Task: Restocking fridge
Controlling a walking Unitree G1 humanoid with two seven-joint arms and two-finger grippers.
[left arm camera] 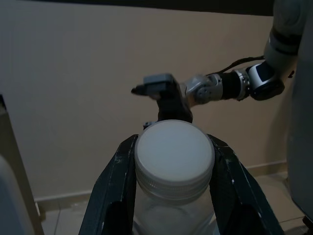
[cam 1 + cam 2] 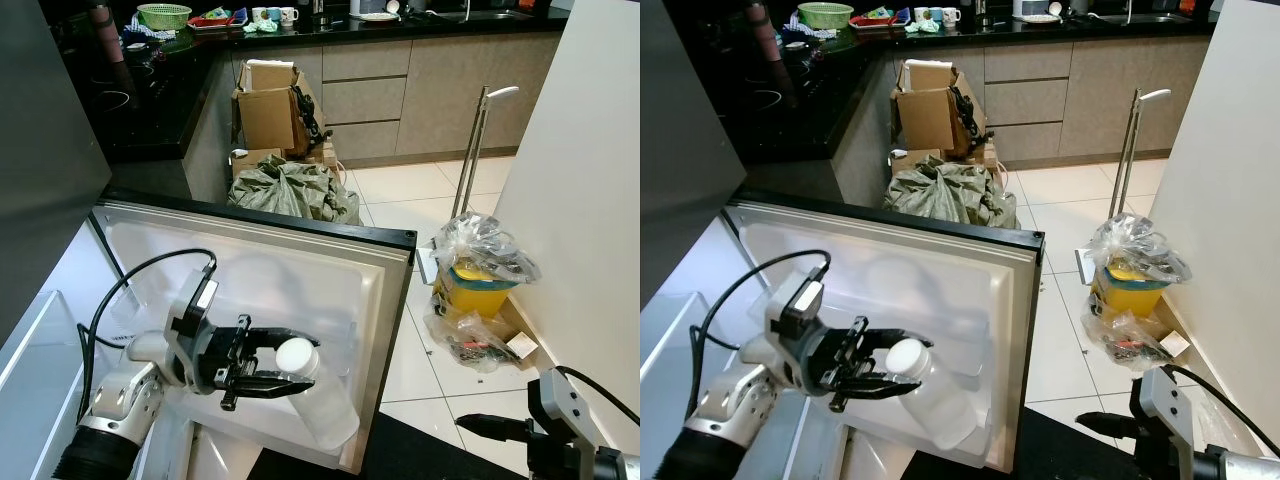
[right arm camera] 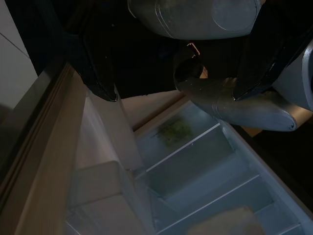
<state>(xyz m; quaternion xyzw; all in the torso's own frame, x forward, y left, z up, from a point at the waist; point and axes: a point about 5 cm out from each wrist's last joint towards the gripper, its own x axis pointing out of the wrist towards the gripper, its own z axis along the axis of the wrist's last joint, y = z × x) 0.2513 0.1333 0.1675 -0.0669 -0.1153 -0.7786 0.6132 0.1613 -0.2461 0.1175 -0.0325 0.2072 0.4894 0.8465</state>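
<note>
Kitchen: tiled floor, open white fridge door in front.
Jar: clear plastic white-lidded jar at the door's inner shelf.
Left gripper: fingers clamped around the jar's neck.
Right gripper: low at near right; finger spread unclear.

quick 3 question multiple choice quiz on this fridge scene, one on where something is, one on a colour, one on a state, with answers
1. Where is the clear bottle?
A. on the counter
B. at the open fridge door, in the left tool
C. on the floor tiles

2. What colour is the bottle's cap?
A. white
B. red
C. blue

3. The left tool is:
A. open and empty
B. shut on the bottle's neck
C. resting on a box

Answers: 1 B, the head views show it held against the door's inner side. 2 A, the left wrist view shows a white cap. 3 B, both fingers press the neck.
</note>
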